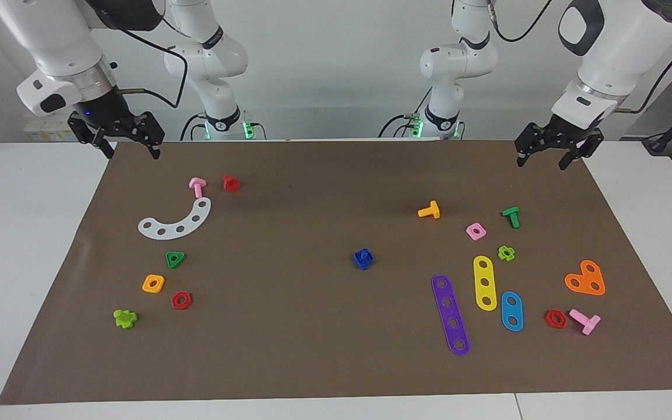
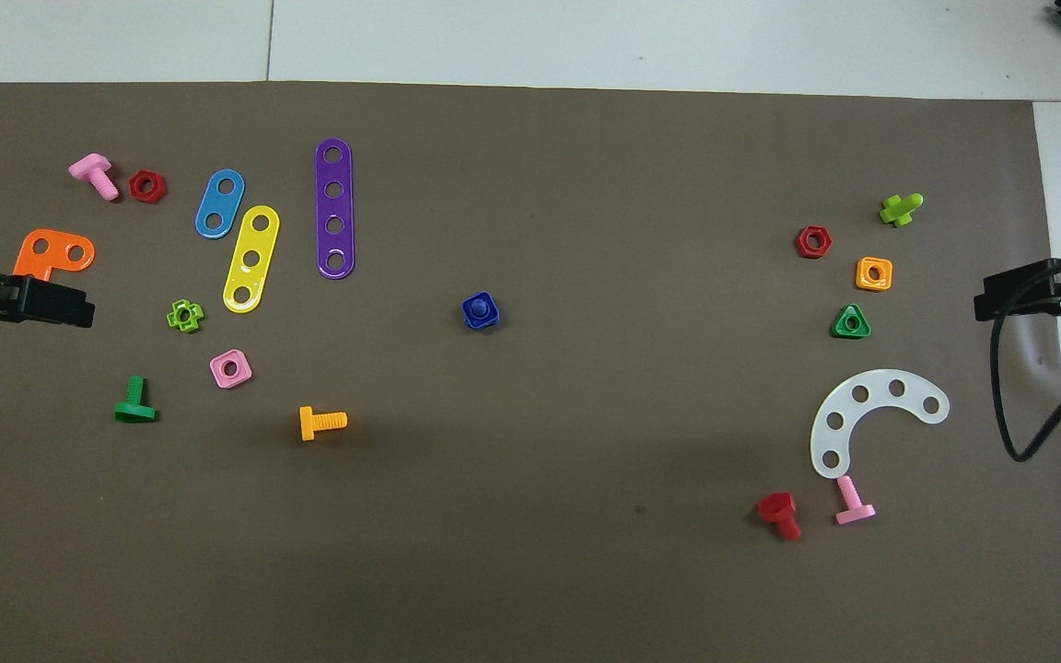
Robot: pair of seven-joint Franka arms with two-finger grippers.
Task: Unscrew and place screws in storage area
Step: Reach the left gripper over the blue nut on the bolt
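Observation:
A dark-blue screw [image 1: 363,257] stands in a blue square nut in the middle of the brown mat; it also shows in the overhead view [image 2: 480,309]. The storage area [image 1: 177,280] is the bare mat among a green triangular, an orange square and a red hexagonal nut, toward the right arm's end; it also shows in the overhead view [image 2: 839,276]. My right gripper [image 1: 130,153] hangs open and empty above the mat's corner near its base, and shows in the overhead view [image 2: 991,299]. My left gripper [image 1: 543,162] hangs open and empty above the other near corner [image 2: 79,308].
Toward the left arm's end lie purple [image 1: 451,315], yellow and blue hole-strips, an orange heart plate [image 1: 585,279], and orange, green and pink bolts with loose nuts. Toward the right arm's end lie a white curved strip [image 1: 177,220], pink and red bolts, and a lime bolt [image 1: 125,318].

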